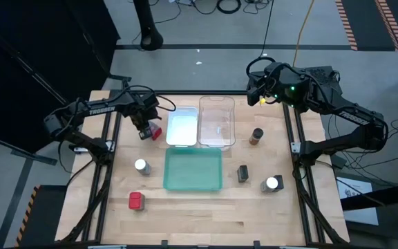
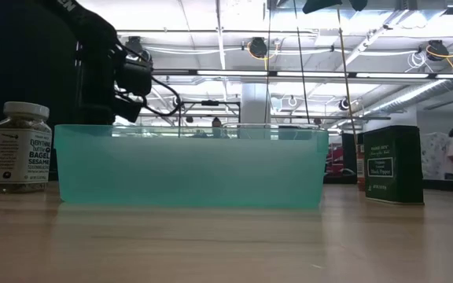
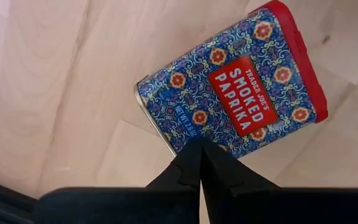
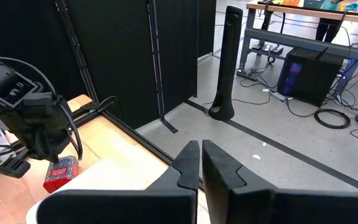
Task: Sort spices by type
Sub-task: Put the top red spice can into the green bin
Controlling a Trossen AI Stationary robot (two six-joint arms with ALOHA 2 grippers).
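Right now the smoked paprika tin [image 3: 232, 87] lies flat on the wooden table near its far left corner, just beside the white tray [image 1: 182, 127], and the left gripper [image 1: 146, 128] hovers over it with its fingers pinched together on nothing. I'd judge sorting has barely begun: the other red tin [image 1: 137, 200], jars and dark tin [image 1: 242, 173] stand loose around the green tray [image 1: 193, 184]. Next, those fingers must open and straddle the tin, while the right gripper [image 4: 201, 163], clenched and empty, waits beyond the far right corner.
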